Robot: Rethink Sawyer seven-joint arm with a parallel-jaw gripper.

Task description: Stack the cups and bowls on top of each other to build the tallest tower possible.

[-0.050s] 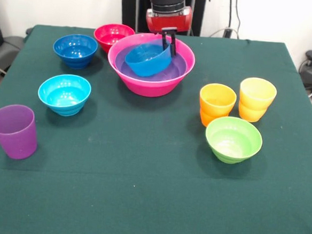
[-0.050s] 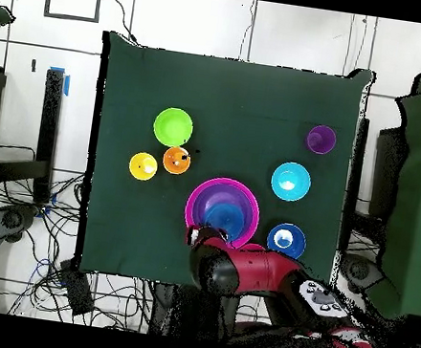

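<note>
- Dark green cloth (image 1: pixel 140 191) covers the table; white wall behind, cables on the floor around it in the overhead view.
- Gripper (image 1: pixel 168 43) comes down from the red-and-black arm (image 2: pixel 240 268) into the hot-pink bowl (image 1: pixel 147 84). Its two black fingers (image 1: pixel 173 42) pinch the far rim of the mid blue bowl (image 1: pixel 147 60), one finger on each side of the wall.
- Mid blue bowl is tilted, mouth tipped toward the camera side and left, sitting inside the pink one. Not nested flat.
- Purple bowl (image 1: pixel 128 69) lies nested in the hot-pink bowl, under the blue one; a wide band of its inside shows in the front view. Overhead shows pink, purple, blue as rings (image 2: pixel 222 208).
- That three-bowl pile is the tower so far, at the table's far middle in the front view.
- Loose on the cloth, front view:
  - dark blue bowl (image 1: pixel 75 50) and red-pink bowl (image 1: pixel 111 36) left of the pile, near each other
  - cyan bowl (image 1: pixel 64 94) nearer, left side
  - purple cup (image 1: pixel 13 130) near the left edge, upright
  - orange cup (image 1: pixel 217 103) and yellow cup (image 1: pixel 257 99) side by side on the right, upright
  - lime green bowl (image 1: pixel 233 139) just in front of the two cups
</note>
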